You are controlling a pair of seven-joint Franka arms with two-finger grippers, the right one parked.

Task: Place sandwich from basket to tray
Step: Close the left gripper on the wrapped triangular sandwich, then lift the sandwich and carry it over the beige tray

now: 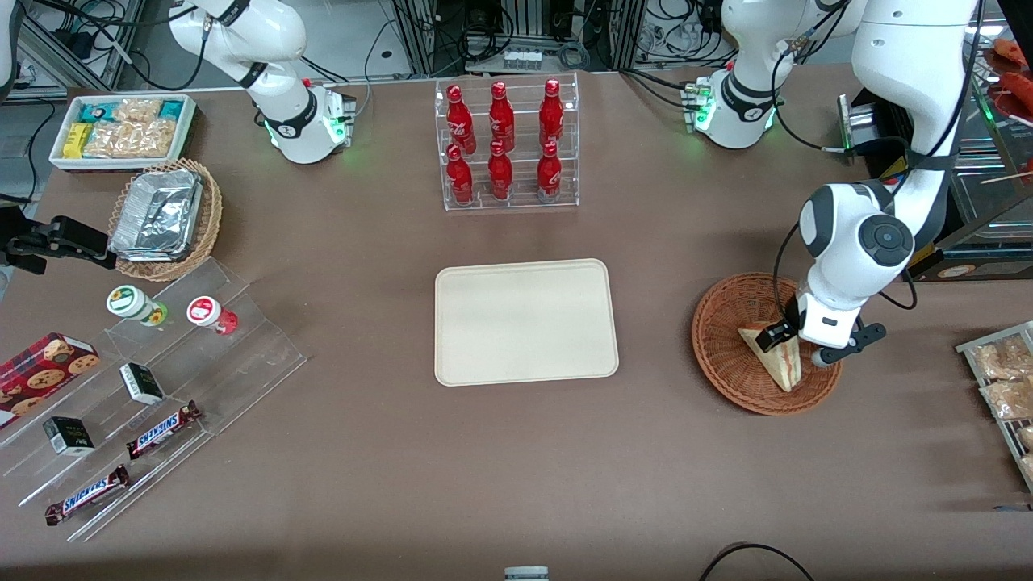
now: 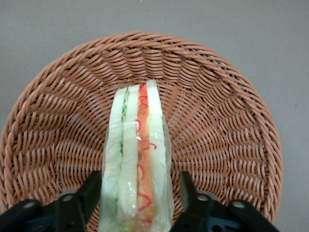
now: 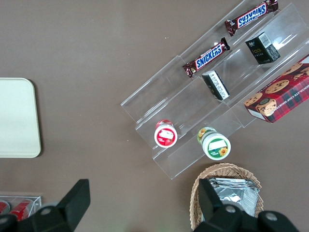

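Wrapped triangular sandwich (image 1: pixel 773 353) lies in round reddish-brown wicker basket (image 1: pixel 721 323), tip toward the front camera, long axis near-to-far. Hand (image 2: pixel 140 193) above basket, fingers (image 2: pixel 91 189) open, straddling sandwich, not clamped.

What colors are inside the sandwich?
Red and green stripes between pale bread on the sandwich, clearest from the left wrist view, between the open gripper.

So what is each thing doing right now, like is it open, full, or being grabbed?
tool: open, fingers on either side of the sandwich, above the basket
sandwich: wrapped, standing on edge in the basket, not lifted
basket: holds only the sandwich
tray: nothing on it
cola bottles: capped, upright in their clear rack
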